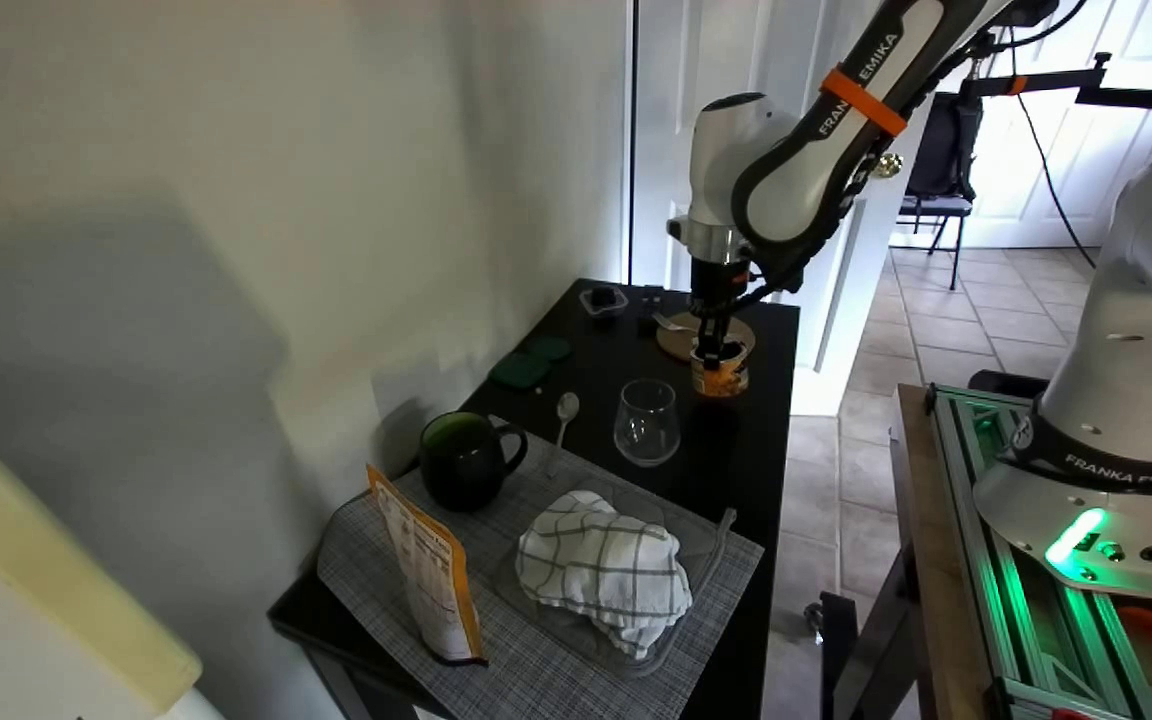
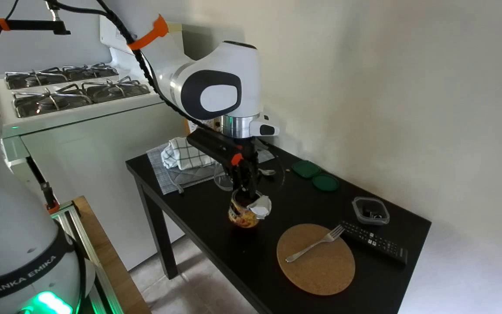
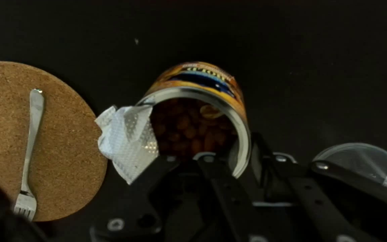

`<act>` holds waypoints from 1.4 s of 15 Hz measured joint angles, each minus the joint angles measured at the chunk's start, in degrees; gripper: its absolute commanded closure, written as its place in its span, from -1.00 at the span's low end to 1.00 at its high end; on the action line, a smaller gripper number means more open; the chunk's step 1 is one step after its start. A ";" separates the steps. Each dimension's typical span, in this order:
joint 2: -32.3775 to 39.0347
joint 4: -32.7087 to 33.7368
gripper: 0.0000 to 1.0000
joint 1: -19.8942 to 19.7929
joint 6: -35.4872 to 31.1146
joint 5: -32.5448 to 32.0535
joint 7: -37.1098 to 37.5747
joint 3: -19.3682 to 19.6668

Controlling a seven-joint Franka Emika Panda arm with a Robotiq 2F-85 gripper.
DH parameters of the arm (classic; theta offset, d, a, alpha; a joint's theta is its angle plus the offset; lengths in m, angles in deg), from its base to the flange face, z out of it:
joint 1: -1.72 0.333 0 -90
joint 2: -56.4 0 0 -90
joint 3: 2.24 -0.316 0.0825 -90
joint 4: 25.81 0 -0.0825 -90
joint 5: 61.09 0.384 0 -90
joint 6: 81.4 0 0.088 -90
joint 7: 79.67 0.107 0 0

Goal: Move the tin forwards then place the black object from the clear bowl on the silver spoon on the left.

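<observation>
The tin [image 1: 721,378] is short, round and orange-brown. It is open, with a peeled foil lid and brown beans inside; it also shows in an exterior view [image 2: 241,214] and the wrist view [image 3: 200,79]. My gripper [image 3: 237,148] is shut on its rim, one finger inside and one outside. I cannot tell whether the tin is off the table. The clear bowl [image 2: 364,199] is at the far corner; it also shows in an exterior view [image 1: 608,314]. It holds a small black object [image 2: 369,213]. The silver spoon [image 1: 567,407] lies near the placemat, also in an exterior view [image 2: 267,172].
A clear glass [image 1: 647,425] stands beside the tin. A cork mat [image 2: 303,274] with a fork [image 2: 314,245] and a remote [image 2: 377,244] lie near the bowl. Green lids [image 1: 521,370], a dark mug [image 1: 461,465], a pouch [image 1: 436,570] and a checked cloth [image 1: 606,570] are also there.
</observation>
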State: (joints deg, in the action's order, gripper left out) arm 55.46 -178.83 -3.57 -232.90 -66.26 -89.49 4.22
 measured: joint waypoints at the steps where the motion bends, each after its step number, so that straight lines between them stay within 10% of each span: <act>1: 0.52 0.11 0.93 -0.39 0.04 0.00 -0.05 0.18; 2: 0.98 0.13 0.93 -0.72 0.07 0.00 -0.11 0.35; 3: 1.40 0.13 0.20 -0.96 0.11 0.00 -0.25 0.52; 12: 1.75 0.12 -0.98 -2.38 1.21 -5.30 1.87 2.00; 17: -5.28 1.06 -1.00 -7.04 -0.93 -26.76 17.05 4.84; 21: -5.97 6.49 -1.00 -10.72 -4.77 -31.90 6.67 7.44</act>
State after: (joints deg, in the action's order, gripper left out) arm 49.50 -172.34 -14.28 -237.67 -98.16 -82.81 11.66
